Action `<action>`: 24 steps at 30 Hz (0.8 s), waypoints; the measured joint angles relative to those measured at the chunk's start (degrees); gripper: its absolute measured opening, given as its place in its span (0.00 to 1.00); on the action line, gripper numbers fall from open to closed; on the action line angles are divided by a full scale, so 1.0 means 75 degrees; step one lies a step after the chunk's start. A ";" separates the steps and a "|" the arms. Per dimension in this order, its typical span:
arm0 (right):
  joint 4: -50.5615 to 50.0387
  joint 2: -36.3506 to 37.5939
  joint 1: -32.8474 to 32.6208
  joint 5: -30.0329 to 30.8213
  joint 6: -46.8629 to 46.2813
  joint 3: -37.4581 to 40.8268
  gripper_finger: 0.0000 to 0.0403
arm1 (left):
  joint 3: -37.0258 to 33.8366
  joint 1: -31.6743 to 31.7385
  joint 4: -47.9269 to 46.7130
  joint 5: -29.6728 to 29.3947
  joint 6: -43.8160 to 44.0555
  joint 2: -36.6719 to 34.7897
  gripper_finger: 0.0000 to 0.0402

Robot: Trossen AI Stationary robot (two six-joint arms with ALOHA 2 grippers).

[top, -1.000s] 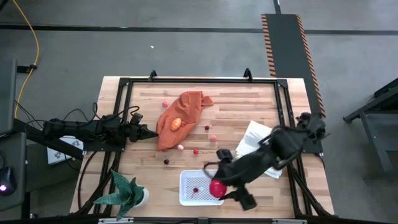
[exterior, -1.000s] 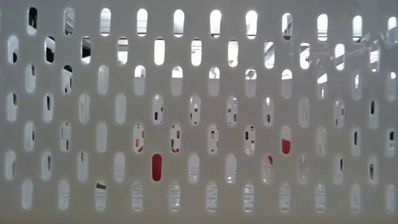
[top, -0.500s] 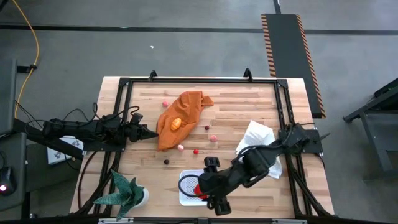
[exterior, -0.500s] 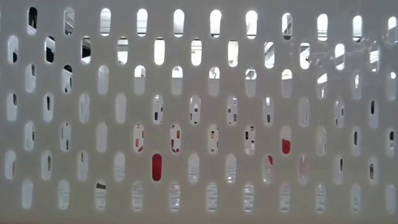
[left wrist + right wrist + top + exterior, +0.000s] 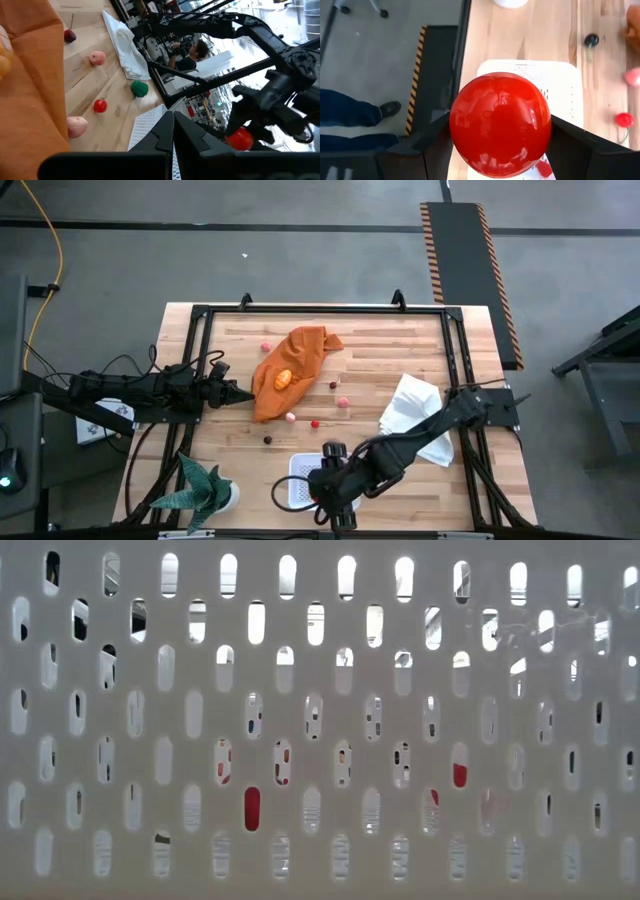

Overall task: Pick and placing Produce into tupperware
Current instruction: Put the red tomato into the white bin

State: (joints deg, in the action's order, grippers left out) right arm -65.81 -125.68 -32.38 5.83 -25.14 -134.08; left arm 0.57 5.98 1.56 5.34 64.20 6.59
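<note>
On the bench [image 5: 400,350], the orange cloth [image 5: 290,365] lies far left and the white cloth [image 5: 415,415] right. The tupperware [image 5: 300,470] sits at the near edge; above it the right hand [image 5: 500,132] grasps a red ball-shaped produce piece [image 5: 500,131]. The left hand [image 5: 173,131] waits clenched at the left. Small produce pieces [image 5: 314,423] lie scattered mid-bench.

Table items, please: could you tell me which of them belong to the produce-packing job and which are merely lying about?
Part of the job:
- red toy fruit, held by the right gripper over the tupperware
- loose produce: pink piece, small red piece, green piece, dark berry

Lying about:
- orange cloth
- white cloth
- plant
- left gripper, idle, shut
</note>
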 joint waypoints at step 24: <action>-0.0935 -0.1225 0.0415 -0.0436 0.0071 0.0000 0.62 | -0.0001 0.0000 -0.0001 0.0000 0.0000 -0.0001 0.00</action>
State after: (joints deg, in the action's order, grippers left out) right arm -72.83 -134.86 -29.27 2.57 -24.61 -134.08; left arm 0.56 5.98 1.55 5.34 64.20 6.58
